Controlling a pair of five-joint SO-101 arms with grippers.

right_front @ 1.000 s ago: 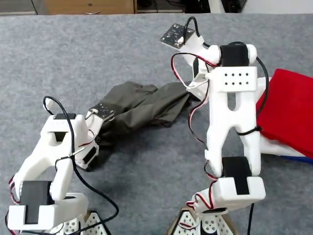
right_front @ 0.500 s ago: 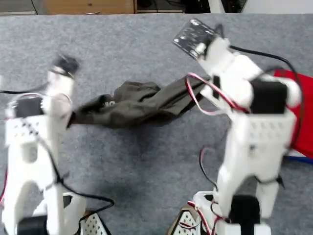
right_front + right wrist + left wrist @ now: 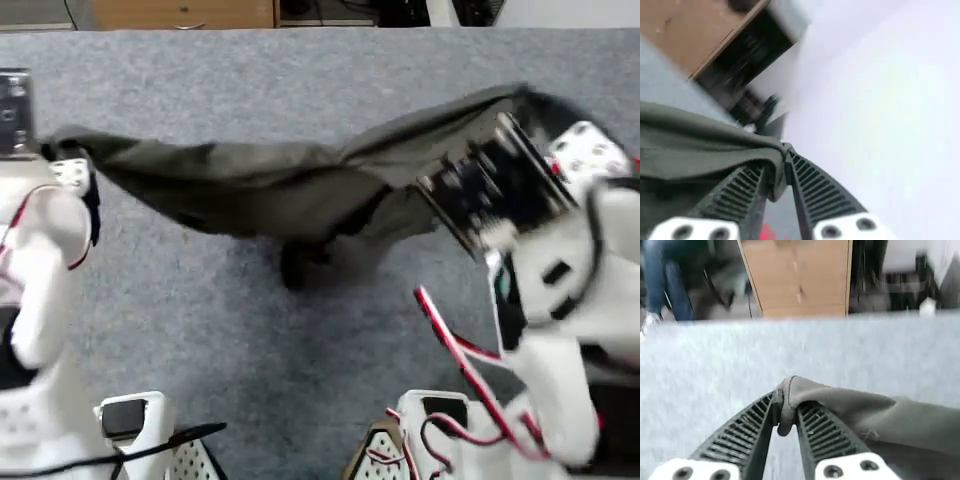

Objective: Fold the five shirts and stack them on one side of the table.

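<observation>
Olive shirt (image 3: pixel 250 185) hangs stretched between the fingers, over the tabletop (image 3: pixel 250 80). Left fingers (image 3: pixel 765 415) clench one end, right fingers (image 3: pixel 797 172) the other.

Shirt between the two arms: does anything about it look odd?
Nothing looks damaged. The olive shirt hangs stretched between the left gripper and right gripper, each pinching an edge; its middle sags, bunched rather than flat.

Matt cloth shirt (image 3: pixel 255 185) (perhaps cotton)
</observation>
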